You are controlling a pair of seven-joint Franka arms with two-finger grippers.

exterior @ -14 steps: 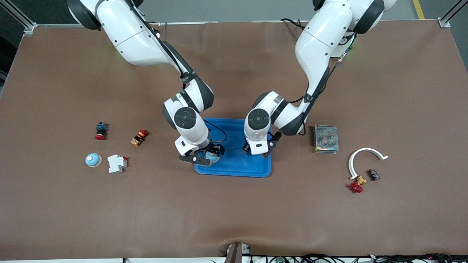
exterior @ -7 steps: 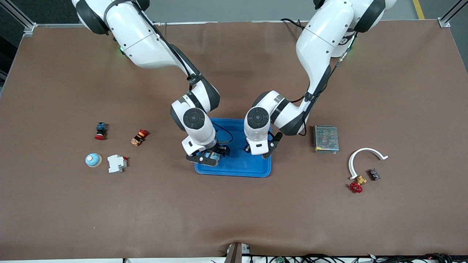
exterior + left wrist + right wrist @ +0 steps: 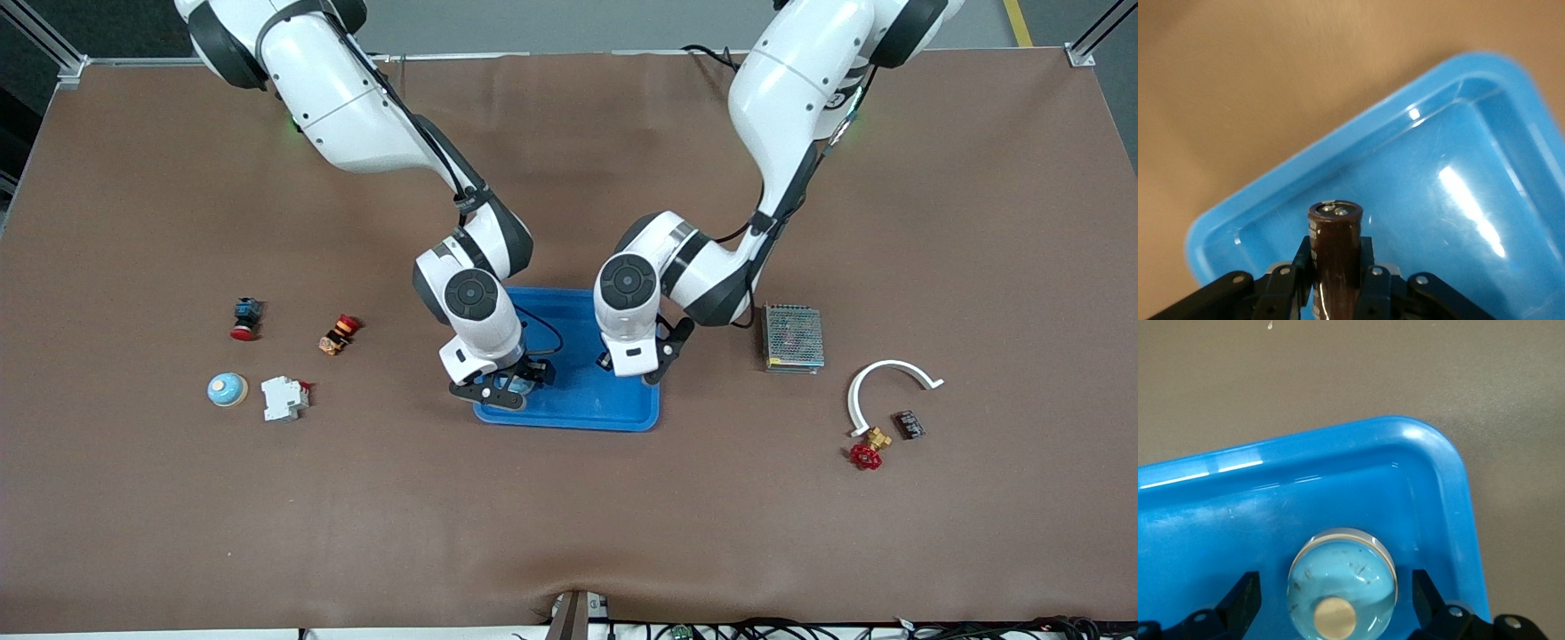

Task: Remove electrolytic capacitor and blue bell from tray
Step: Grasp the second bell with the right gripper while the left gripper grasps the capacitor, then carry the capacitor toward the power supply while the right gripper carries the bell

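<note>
Left claw [image 3: 1335,280] pinching the capacitor [image 3: 1335,257] on its side over the tray [image 3: 622,413]; right claw [image 3: 1335,597] spread, bell [image 3: 1341,581] sitting dead between its fingers.

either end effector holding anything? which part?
Left end effector grips the electrolytic capacitor by its body. Right end effector is open around the blue bell, holding nothing.

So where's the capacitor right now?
The electrolytic capacitor is clamped in the left gripper, over the tray at its left-arm end.
</note>
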